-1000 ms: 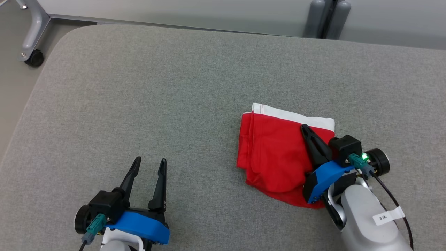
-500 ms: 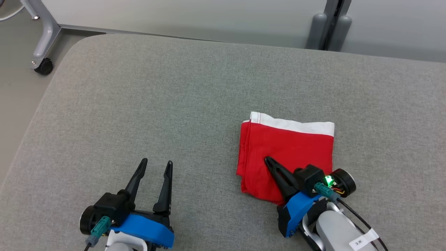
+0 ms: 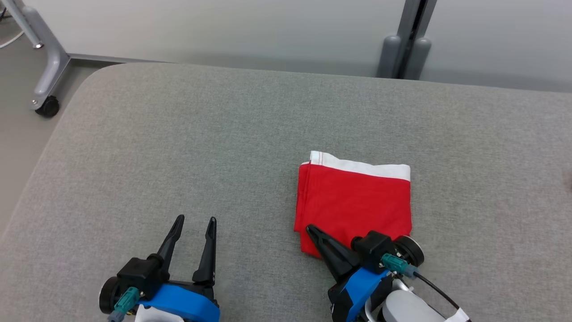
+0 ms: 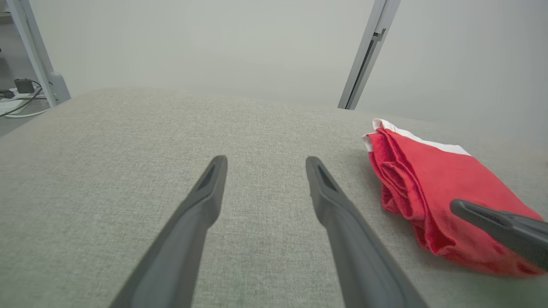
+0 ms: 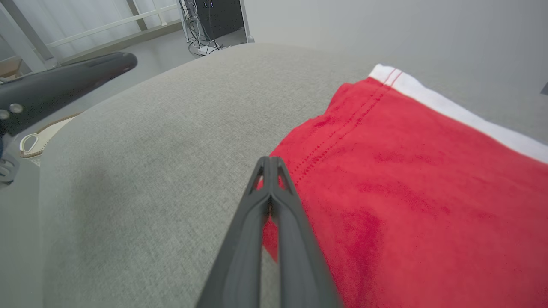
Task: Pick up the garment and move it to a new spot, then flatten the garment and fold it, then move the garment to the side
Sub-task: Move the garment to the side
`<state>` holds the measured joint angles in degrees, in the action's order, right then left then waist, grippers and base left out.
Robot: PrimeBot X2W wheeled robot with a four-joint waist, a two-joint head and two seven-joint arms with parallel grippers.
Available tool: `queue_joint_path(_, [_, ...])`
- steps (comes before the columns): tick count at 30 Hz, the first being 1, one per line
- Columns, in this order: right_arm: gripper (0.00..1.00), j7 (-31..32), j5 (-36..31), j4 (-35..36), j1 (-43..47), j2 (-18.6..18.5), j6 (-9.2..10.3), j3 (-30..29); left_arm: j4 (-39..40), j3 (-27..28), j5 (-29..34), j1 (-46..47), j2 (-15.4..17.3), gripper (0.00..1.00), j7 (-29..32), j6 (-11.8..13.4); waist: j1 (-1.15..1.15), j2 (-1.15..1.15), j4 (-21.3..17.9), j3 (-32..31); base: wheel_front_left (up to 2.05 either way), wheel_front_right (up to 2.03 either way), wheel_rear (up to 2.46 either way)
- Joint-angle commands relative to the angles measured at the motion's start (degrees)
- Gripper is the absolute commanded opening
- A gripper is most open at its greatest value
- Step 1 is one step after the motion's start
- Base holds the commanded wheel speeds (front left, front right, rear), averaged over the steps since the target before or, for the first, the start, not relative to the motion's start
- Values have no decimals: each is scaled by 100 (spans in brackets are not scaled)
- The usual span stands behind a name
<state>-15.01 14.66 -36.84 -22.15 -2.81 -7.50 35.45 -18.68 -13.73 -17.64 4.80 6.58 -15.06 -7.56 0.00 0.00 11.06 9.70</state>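
One garment [image 3: 353, 201], two tools. I see L tool [image 3: 195, 220] spread wide, empty; R tool [image 3: 309, 230] pinched closed, pulled back to garment's near corner.

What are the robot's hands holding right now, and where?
Nothing. The right hand is shut and empty above the red garment; the left hand is open.

Red garment [image 3: 353, 201], white band, apparently red-stitched; mottled grey desk [image 3: 178, 134]; left end effector [image 3: 195, 219] and right end effector [image 3: 311, 230]: black fingers, blue housings.
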Motion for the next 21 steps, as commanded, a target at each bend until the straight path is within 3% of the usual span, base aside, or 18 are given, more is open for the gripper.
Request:
queue_joint_path(1, [0,-21,52,151,-8,-19,1,-69,15,42,34,-3,-15,100,-13,16,0,0,-119,-98,0,0,0])
queue_joint_path(7, [0,-20,-25,879,317,-26,1,-817,22,268,155,-63,-65,100,-13,16,0,0,-492,-351,0,0,0])
queue_joint_path(8, [18,-20,-77,941,395,-22,1,-1004,7,310,178,-74,-67,100,-13,16,0,0,-553,-399,0,0,0])
queue_joint_path(9, [46,-20,-104,1008,480,-22,1,-1217,-15,351,203,-84,-69,100,-13,16,0,0,-613,-445,0,0,0])
queue_joint_path(10, [94,-20,-124,1054,574,-22,1,-1432,-36,382,222,-89,-80,100,-13,16,0,0,-667,-490,0,0,0])
queue_joint_path(11, [100,-20,-178,1067,671,-19,1,-1598,-44,404,277,-86,-78,100,-13,16,0,0,-720,-532,0,0,0])
queue_joint_path(21, [100,-21,-490,979,1417,-14,1,-2894,-259,737,573,-357,-169,100,-12,16,0,0,-1097,-810,0,0,0])
